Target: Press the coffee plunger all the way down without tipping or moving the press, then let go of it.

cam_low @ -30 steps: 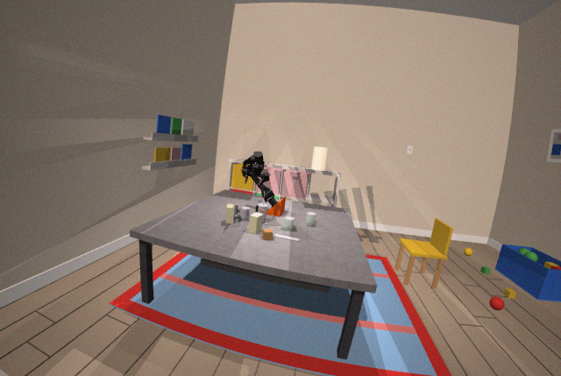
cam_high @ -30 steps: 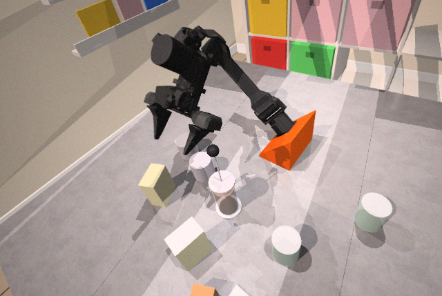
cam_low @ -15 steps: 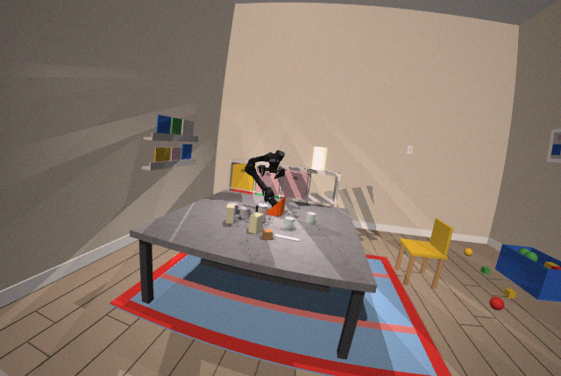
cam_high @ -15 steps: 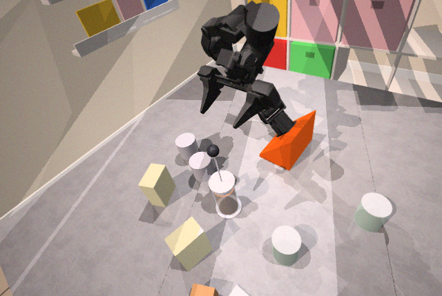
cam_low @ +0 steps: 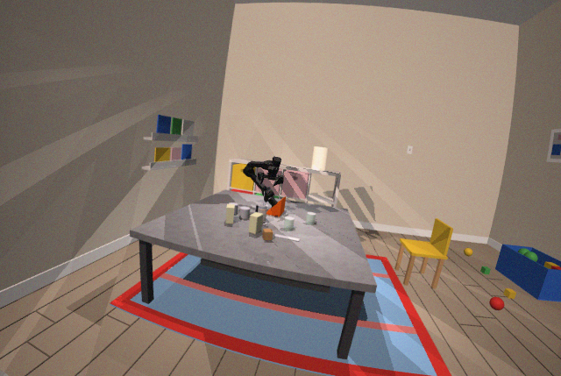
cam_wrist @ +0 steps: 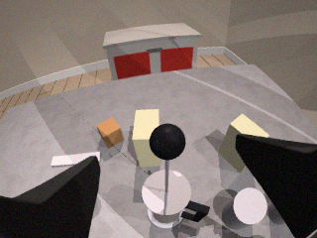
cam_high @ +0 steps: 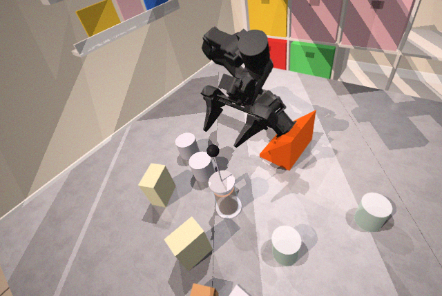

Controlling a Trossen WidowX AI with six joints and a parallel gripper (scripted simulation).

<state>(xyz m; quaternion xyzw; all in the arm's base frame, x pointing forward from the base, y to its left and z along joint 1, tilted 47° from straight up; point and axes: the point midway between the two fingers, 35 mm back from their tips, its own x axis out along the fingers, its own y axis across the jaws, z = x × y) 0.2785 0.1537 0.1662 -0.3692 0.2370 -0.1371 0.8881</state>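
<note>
The coffee press [cam_high: 227,203] [cam_wrist: 166,218] stands upright on the table, with a pale lid [cam_high: 221,182] [cam_wrist: 158,188] and a black handle [cam_wrist: 196,211] on its side. Its black plunger knob [cam_high: 213,150] [cam_wrist: 167,142] is high above the lid on a thin rod, so the plunger is up. My gripper [cam_high: 220,139] [cam_wrist: 170,153] is wide open and empty, above the press on the arm-base side. In the wrist view the knob appears midway between the fingertips; in the top view it is just below them, with no finger touching it.
Two grey-white cylinders [cam_high: 185,145] [cam_high: 200,165] stand close beside the press. Two pale yellow blocks [cam_high: 153,181] [cam_wrist: 146,139], two greenish cylinders [cam_high: 286,244] [cam_high: 373,210], an orange block [cam_wrist: 110,132] and a white strip [cam_wrist: 75,159] lie around. An orange wedge [cam_high: 292,144] is at the arm's base.
</note>
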